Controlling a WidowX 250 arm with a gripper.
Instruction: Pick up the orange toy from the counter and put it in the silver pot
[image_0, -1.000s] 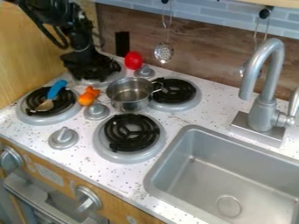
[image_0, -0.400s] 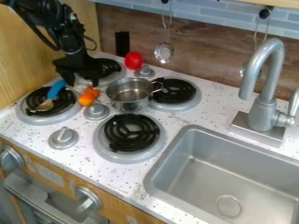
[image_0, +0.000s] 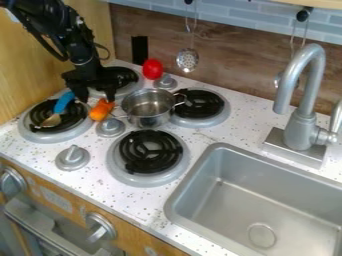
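Black gripper (image_0: 97, 98) hung at upper left of the stove, its 2 fingers spread apart, nothing seen between them. Orange toy carrot (image_0: 101, 110) lay just below and nearest, between the front-left burner (image_0: 56, 137) and the metal pot (image_0: 145, 109). Blue-handled spoon (image_0: 64, 102) rested across that same burner, handle end close to 1 finger.

Risks, as judged: a low sideways sweep could have snagged the spoon handle and dragged it off the coil, the gap there being small. A drop slightly off line could have pressed a fingertip on the carrot or the burner rim, rolling the carrot toward the stove knob (image_0: 110, 128). Drift toward the pot could have knocked its near handle and turned it.

Hard to make out: fingertip height over the counter; whether the carrot touched the burner rim; the carrot's upper end, close under a fingertip. Gripper body covered part of the back-left burner (image_0: 124, 76). Arm's upper part cut off by the view's edge. Spoon's bowl stood out against the dark coil.
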